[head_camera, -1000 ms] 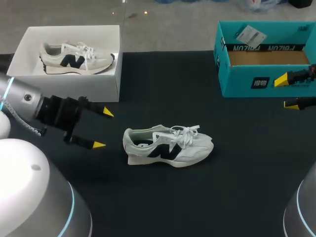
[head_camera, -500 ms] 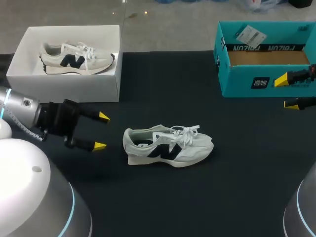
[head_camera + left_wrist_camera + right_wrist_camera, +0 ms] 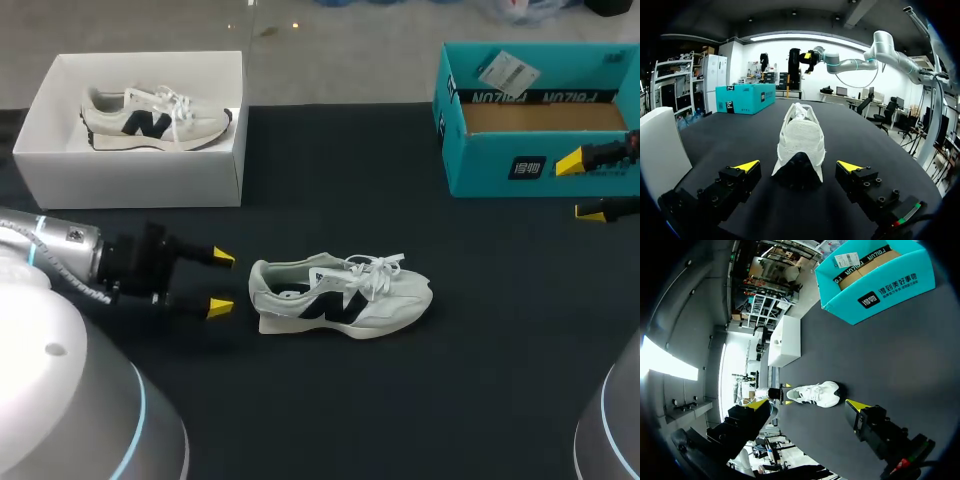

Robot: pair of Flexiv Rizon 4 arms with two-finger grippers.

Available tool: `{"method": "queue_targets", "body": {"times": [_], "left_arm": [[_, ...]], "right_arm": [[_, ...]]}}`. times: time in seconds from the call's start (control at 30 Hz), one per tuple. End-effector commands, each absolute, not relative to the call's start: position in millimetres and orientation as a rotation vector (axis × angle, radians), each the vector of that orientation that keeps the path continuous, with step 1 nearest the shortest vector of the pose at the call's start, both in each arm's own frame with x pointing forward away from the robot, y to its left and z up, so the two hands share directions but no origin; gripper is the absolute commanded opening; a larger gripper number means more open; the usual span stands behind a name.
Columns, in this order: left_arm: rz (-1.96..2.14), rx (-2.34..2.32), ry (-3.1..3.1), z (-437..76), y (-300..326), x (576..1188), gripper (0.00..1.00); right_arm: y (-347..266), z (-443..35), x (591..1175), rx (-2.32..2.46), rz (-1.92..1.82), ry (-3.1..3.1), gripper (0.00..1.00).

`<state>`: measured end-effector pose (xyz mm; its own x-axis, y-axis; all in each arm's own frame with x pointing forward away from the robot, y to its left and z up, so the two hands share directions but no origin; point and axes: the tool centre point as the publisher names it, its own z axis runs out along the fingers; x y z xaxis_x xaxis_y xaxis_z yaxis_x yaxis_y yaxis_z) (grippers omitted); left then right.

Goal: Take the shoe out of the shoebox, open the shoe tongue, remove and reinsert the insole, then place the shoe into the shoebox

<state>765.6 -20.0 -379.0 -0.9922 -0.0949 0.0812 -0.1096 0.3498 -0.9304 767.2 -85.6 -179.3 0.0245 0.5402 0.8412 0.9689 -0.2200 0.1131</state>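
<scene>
A pale grey-white sneaker (image 3: pixel 340 295) with a dark side logo lies on its sole mid-table, toe to the right, laces tied. My left gripper (image 3: pixel 220 282) stands open just left of its heel, not touching. The left wrist view looks straight at the heel of the sneaker (image 3: pixel 800 142), which is ahead of the gripper (image 3: pixel 797 166) and centred between its spread fingers. The teal shoebox (image 3: pixel 520 165) sits open at the back right. My right gripper (image 3: pixel 582 187) hangs open at the box's front right corner, nothing in it. From the right wrist the sneaker (image 3: pixel 815 394) is far ahead of that gripper (image 3: pixel 807 404).
A white box (image 3: pixel 130 180) at the back left holds a second, matching sneaker (image 3: pixel 155 118). The teal shoebox (image 3: pixel 875 282) has a paper tag inside. Black tabletop surrounds the sneaker on all sides.
My left gripper has come down toward the front and slid right, ending level with the sneaker's heel, still open. The right arm and the sneaker have not moved.
</scene>
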Motion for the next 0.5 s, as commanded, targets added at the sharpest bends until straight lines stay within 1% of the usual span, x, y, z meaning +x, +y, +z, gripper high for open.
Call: {"method": "queue_targets", "body": {"times": [0.03, 0.2, 0.5], "left_arm": [[1.791, 0.233, -2.580, -391, -33, 766, 1.00], [1.817, 0.243, -2.574, -391, -46, 761, 1.00], [1.844, 0.305, -2.562, -409, -60, 761, 1.00]], "right_arm": [[-85, -180, 767, -1.803, -1.102, -1.533, 1.00], [-85, -180, 767, -1.803, -1.102, -1.533, 1.00], [-85, -180, 767, -1.803, -1.102, -1.533, 1.00]]}}
